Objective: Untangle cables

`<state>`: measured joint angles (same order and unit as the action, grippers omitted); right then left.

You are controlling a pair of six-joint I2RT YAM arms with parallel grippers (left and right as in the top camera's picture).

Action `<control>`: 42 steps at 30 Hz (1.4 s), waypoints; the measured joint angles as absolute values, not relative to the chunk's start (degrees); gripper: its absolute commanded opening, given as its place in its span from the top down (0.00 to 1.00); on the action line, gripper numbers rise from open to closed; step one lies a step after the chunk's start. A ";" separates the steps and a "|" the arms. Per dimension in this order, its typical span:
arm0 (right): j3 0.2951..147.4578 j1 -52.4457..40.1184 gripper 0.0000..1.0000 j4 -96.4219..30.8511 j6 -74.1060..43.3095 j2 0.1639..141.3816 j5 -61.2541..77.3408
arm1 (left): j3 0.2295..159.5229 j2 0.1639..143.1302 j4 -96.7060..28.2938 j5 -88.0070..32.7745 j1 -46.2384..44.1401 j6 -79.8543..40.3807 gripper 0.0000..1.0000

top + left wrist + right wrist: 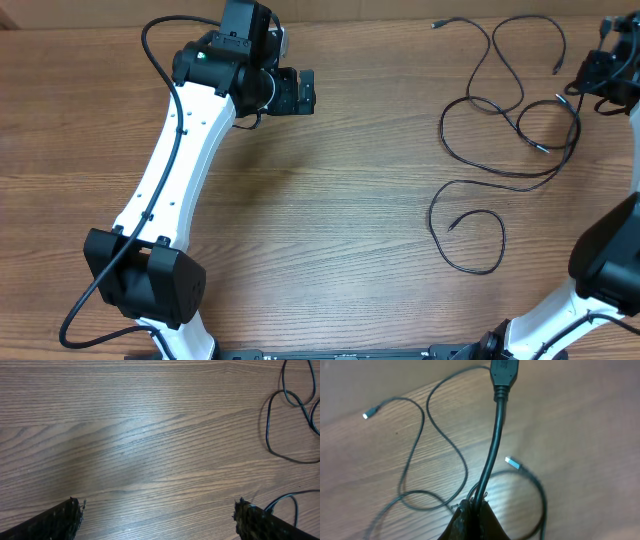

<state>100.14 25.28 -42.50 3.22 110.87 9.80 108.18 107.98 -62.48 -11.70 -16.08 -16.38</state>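
Observation:
Several thin black cables point(500, 130) lie in overlapping loops on the right half of the wooden table, one loop curling nearer the front point(470, 240). My right gripper point(476, 504) is shut on one cable point(492, 450), which rises from the jaws to a black plug point(502, 372). Overhead, that gripper point(590, 78) sits at the far right edge by the loops. Other cables point(445, 445) with small silver plug tips point(512, 462) lie on the table below it. My left gripper point(157, 517) is open over bare wood, well left of the cables point(290, 405); overhead it is at the back left point(300, 92).
The wooden table point(330, 220) carries only the cables. The left arm point(180, 170) stretches from the front left toward the back. The right arm's base point(441, 351) stands at the front right corner.

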 measured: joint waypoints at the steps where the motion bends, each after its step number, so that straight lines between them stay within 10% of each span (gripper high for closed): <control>1: 100.16 25.43 0.96 -43.75 0.62 110.43 9.26 | 108.18 107.98 -62.48 -11.70 -16.08 -16.38 0.00; 26: 100.29 31.51 0.94 -89.47 -66.02 109.01 -5.21 | 108.18 107.98 -62.52 -11.73 -16.08 -16.38 0.00; 42: 100.29 34.68 0.96 -88.23 -70.96 108.99 -7.92 | 108.16 107.98 -69.47 -18.28 -17.39 -11.20 0.00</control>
